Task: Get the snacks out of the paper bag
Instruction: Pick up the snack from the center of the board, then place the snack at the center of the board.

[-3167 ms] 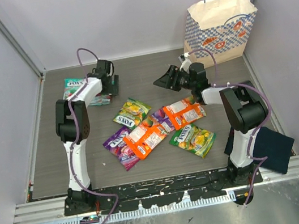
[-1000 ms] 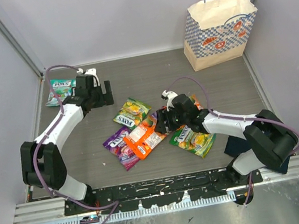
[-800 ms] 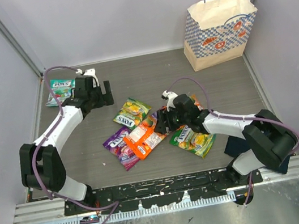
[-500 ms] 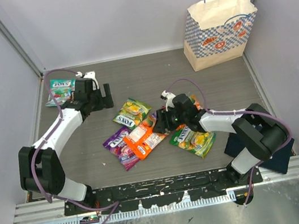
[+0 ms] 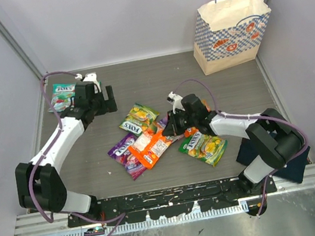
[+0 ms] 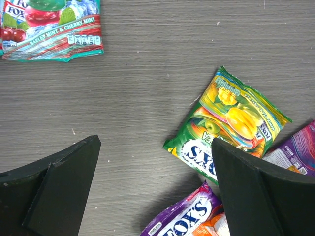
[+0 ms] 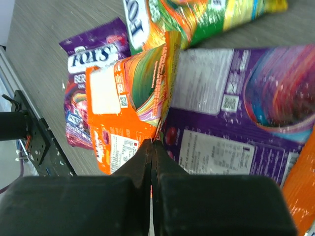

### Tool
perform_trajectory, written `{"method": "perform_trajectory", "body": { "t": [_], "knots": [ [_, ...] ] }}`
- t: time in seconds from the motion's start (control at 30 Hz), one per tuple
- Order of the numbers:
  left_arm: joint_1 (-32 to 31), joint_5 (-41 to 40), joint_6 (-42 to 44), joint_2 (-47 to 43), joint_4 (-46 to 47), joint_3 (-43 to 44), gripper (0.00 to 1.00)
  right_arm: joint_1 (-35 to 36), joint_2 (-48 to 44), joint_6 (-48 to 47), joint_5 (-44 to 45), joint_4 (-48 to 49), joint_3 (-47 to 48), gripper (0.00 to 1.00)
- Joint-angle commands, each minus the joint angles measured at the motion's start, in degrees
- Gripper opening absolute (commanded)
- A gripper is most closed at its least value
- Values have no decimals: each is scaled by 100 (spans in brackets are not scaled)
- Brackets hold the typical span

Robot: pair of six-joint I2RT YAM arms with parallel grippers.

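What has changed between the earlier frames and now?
The right gripper came down from mid-air and closed, apparently pinching the edge of the orange glossy candy packet. The left gripper stayed open, holding nothing. The beige paper gift bag did not move.

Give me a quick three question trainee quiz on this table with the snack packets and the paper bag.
1. True or false: the beige paper bag with the blue checkered band lies flat on its side.
2. Which tool stands open? A: left tool; B: right tool; C: both.
3. Fill in: the right tool is pinched shut on the edge of a glossy ____ snack packet.
Key: 1 false, it stands upright. 2 A. 3 orange.
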Motion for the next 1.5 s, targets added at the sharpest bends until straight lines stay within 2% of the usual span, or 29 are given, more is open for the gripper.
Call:
{"method": "perform_trajectory", "body": {
  "t": [0.0,0.2,0.4,0.53,0.6,0.67,0.77,0.83,1.07,1.1,1.17,1.23,1.3,1.33,1.37,1.47],
  "knots": [
    [34,-283,26,-239,200,6,98,-14,-392,-464,-166,-374,911,1],
    [85,-428,-81,-491,232,-34,98,24,-417,-1418,651,-1595,2421,1],
    [184,-415,-151,-696,140,25,98,188,299,-2713,2392,-2201,4222,1],
    [201,-388,-171,-707,72,51,98,210,1162,-3676,3773,-1993,5173,1],
    [211,-361,-156,-711,17,87,98,252,1897,-4250,4637,-1840,5723,1],
    [224,-406,-125,-723,-31,100,98,395,2586,-5216,5672,-1540,6198,1],
    [257,-403,-142,-745,-40,67,98,697,3634,-6589,7485,-140,6651,1],
    [265,-384,-159,-734,-33,67,98,890,4134,-6964,7879,304,6909,1],
    [272,-491,-135,-764,-248,105,98,1590,4165,-6078,7591,-38,6290,1],
    [277,-475,-144,-786,-233,80,98,1670,4102,-5843,7477,-218,6163,3],
    [278,-426,-154,-824,-213,52,98,1766,3844,-5220,6882,-713,5892,23],
    [274,-320,-145,-831,-187,46,98,1735,3376,-4495,6033,-925,5434,59],
    [274,-168,-82,-807,-167,38,98,1611,2740,-3999,4949,-767,4716,89],
    [273,-108,-9,-778,-166,53,98,1498,2386,-3743,4462,-613,4422,96],
    [272,8,65,-737,-168,66,98,1378,2057,-3489,3948,-541,4167,99],
    [224,471,299,-629,70,35,98,894,1085,-2640,2683,206,3352,100]
  ]
}}
